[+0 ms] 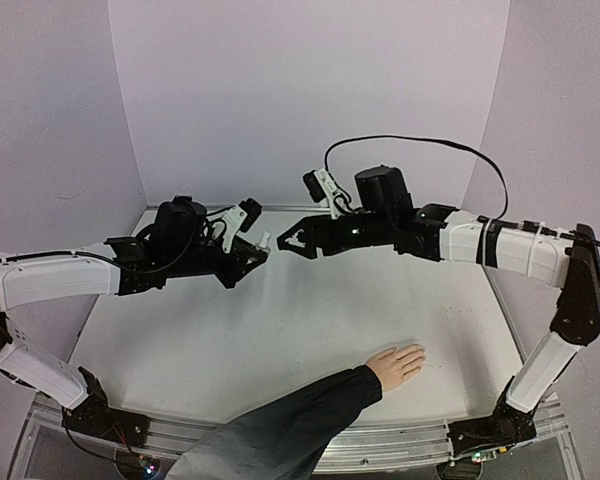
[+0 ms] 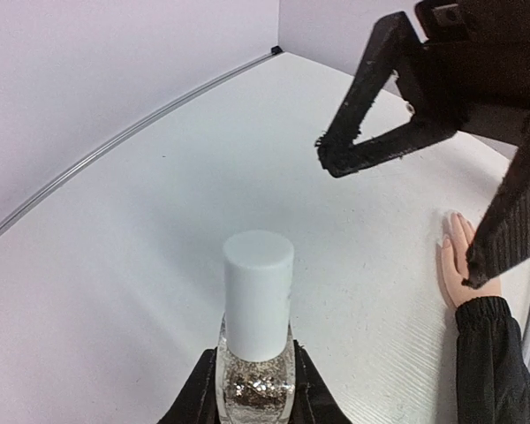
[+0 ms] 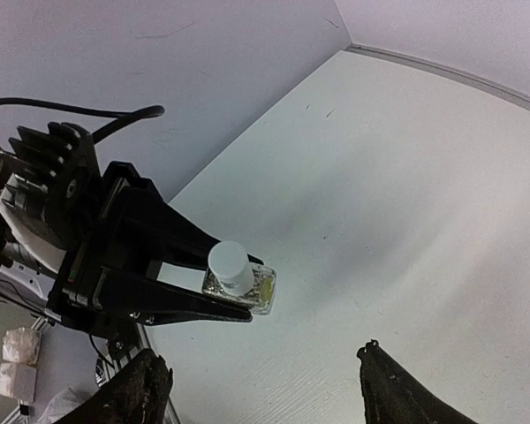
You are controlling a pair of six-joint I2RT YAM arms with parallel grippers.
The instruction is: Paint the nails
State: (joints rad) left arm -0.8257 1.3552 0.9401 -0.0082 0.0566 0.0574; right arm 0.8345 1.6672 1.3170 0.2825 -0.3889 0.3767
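Tiny nails [image 1: 417, 353] on a pale, smooth hand [image 1: 396, 364] with a long black sleeve lay flat at lower centre of the top view, fingers pointing right, well below both arms. At mid-frame the black left gripper [image 1: 252, 250] clamped a small clear glass glitter bottle [image 2: 257, 375]. Its smooth white cylindrical cap [image 2: 258, 291] aimed at the black right gripper [image 1: 286, 240], jaws spread, just beside it.

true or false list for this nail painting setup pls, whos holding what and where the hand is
1. The left pincer grips a bottle with a white cap. True.
2. The right pincer is shut on the white cap. False: it is open and apart from the cap.
3. The hand lies palm down on the table, in a black sleeve. True.
4. The bottle is uncapped. False: the cap is on it.
5. The right pincer touches the hand. False: it hangs well above it, by the bottle.
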